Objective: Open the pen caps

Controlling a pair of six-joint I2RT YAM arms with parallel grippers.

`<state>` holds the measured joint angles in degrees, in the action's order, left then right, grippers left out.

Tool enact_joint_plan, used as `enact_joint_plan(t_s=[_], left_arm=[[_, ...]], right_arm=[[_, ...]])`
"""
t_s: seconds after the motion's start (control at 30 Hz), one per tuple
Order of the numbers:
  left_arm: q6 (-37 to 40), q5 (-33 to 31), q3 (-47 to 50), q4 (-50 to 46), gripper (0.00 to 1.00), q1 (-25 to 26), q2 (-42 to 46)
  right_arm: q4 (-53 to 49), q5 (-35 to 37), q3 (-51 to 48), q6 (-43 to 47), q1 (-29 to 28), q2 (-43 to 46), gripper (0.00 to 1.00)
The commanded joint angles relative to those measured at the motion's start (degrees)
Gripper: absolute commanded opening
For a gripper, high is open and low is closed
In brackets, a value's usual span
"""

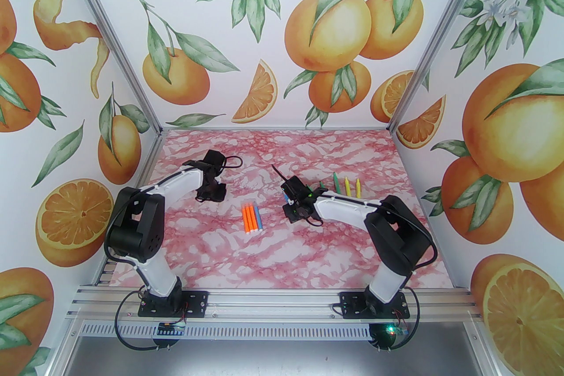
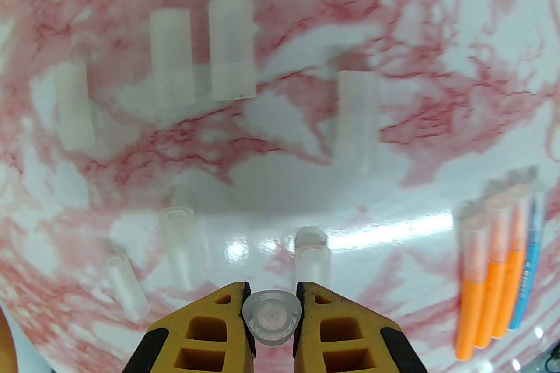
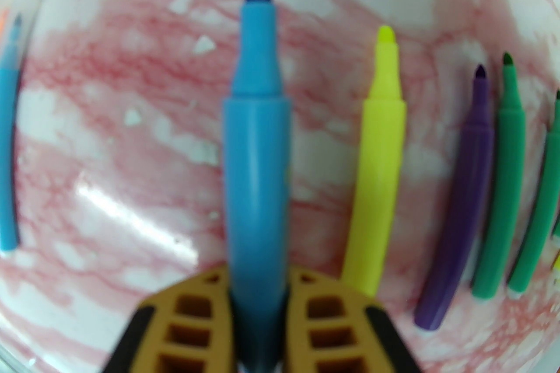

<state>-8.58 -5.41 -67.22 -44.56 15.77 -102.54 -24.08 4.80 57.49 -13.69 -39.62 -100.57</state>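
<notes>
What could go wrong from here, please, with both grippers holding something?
1. The left gripper pinches a clear cap at its very fingertips; it may slip out and roll among the loose clear caps on the table.
2. The right gripper holds an uncapped blue pen, tip bare; setting it down carelessly could mark the table or nudge the yellow pen lying nearby.
</notes>
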Motion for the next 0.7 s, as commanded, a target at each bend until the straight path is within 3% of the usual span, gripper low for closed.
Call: enact_joint_plan(t_s=[0.0,0.23,0.43,0.67], left_arm=[[0.9,-2.1,-0.5,-1.0,0.06,-0.2,-1.4],[1.2,-4.2,-0.5,-1.3,0.09,-0.5,-2.6],[1.5,-4.0,-0.7,-1.3,0.11,-0.6,-3.1],[2.1,-2.8,-0.9,-1.3,0.2,-0.7,-5.0]], right_arm=[[-1.3,1.5,0.8,-0.6,0.4,-0.9,0.18],[-2.0,1.6,1.4,-0.4,0.3,-0.7,0.29],[-2.5,2.0,1.9,0.2,0.0,0.0,0.32],[-3.0,3.4,3.8,1.1,-3.4,3.7,0.42]])
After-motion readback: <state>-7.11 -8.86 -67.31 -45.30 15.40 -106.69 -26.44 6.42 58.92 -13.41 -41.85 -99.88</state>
